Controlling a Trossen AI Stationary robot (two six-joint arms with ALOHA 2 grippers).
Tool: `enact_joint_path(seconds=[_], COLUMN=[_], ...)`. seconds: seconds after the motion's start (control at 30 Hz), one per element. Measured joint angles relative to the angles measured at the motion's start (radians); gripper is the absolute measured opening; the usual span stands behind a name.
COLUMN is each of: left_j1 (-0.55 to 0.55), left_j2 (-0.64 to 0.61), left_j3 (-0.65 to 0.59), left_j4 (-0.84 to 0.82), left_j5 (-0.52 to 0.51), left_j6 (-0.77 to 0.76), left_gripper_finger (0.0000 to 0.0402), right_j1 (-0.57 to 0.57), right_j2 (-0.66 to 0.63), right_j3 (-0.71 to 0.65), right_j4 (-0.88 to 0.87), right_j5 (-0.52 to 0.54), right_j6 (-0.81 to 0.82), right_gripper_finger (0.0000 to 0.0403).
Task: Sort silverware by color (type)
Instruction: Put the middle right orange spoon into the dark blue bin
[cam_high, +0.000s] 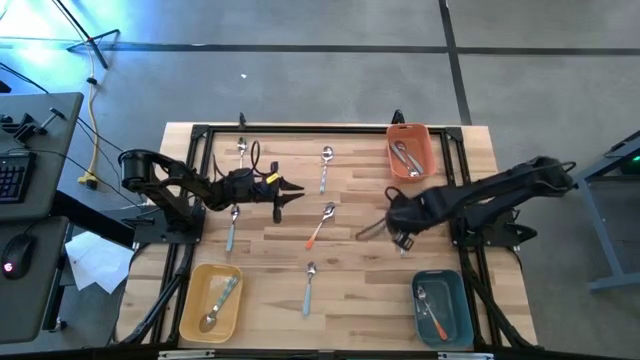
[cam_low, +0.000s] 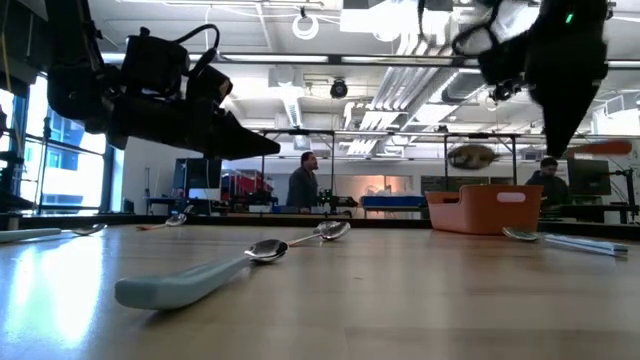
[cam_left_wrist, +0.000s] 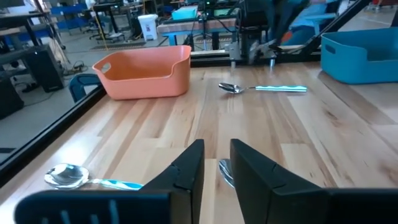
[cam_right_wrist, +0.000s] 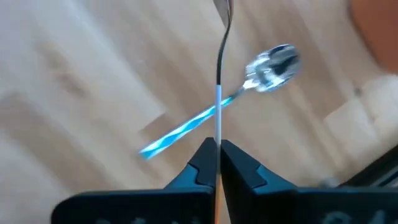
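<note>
Small spoons lie flat on the wooden table: a blue-handled one (cam_high: 327, 168), another (cam_high: 232, 228), a third (cam_high: 309, 288), an orange-handled one (cam_high: 320, 228) and a silver one (cam_high: 241, 150). My right gripper (cam_high: 378, 230) is right of centre, shut on an orange-handled spoon (cam_low: 540, 150) held in the air. My left gripper (cam_high: 290, 192) hovers left of centre, above the table, fingers open (cam_left_wrist: 217, 168); a shiny spoon head (cam_left_wrist: 225, 173) shows on the table beyond the gap. My right gripper pinches the spoon's handle (cam_right_wrist: 217, 134) between its two fingers, seen edge-on in the right wrist view. It comes slanting down from the table's right. The spoon is lifted clear and about level, head (cam_low: 470, 155) toward the left, orange handle end (cam_low: 605, 147) behind the fingers.
An orange bin (cam_high: 428, 150) at the far right holds silver pieces. A teal bin (cam_high: 462, 300) at the near right holds an orange-handled spoon. A yellow bin (cam_high: 192, 305) at the near left holds a blue-handled spoon. People stand in the room beyond.
</note>
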Motion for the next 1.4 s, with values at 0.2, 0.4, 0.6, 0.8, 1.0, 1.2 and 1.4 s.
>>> enact_joint_path(seconds=[0.2,0.4,0.6,0.8,1.0,1.2,1.4], left_j1=[-0.001,-0.001,0.0,0.0,0.0,0.0,0.0], left_j2=[0.0,0.0,0.0,0.0,0.0,0.0,0.0], left_j3=[0.0,0.0,0.0,0.0,0.0,0.0,0.0], left_j4=[0.0,0.0,0.0,0.0,-0.001,-0.001,-0.001], left_j5=[0.0,0.0,0.0,0.0,0.0,0.0,0.0], left_j6=[-0.005,-0.005,-0.008,-0.008,-0.007,-0.007,-0.007], left_gripper_finger=[0.0057,0.0055,0.0055,0.0055,0.0055,0.0055,0.0055], right_j1=[0.22,0.428,0.636,0.788,0.867,0.878,0.878], right_j2=[0.001,0.002,0.002,0.013,0.042,0.102,0.174], right_j3=[0.11,0.121,0.121,0.122,0.122,0.122,0.121], right_j4=[-0.025,-0.003,0.126,0.149,0.17,0.19,0.199], right_j5=[-0.004,-0.068,-0.068,-0.05,-0.062,-0.074,-0.169], right_j6=[0.311,0.625,0.927,1.212,1.36,1.369,1.385], right_gripper_finger=[0.0001,0.0001,0.0,0.0,0.0,0.0,0.0])
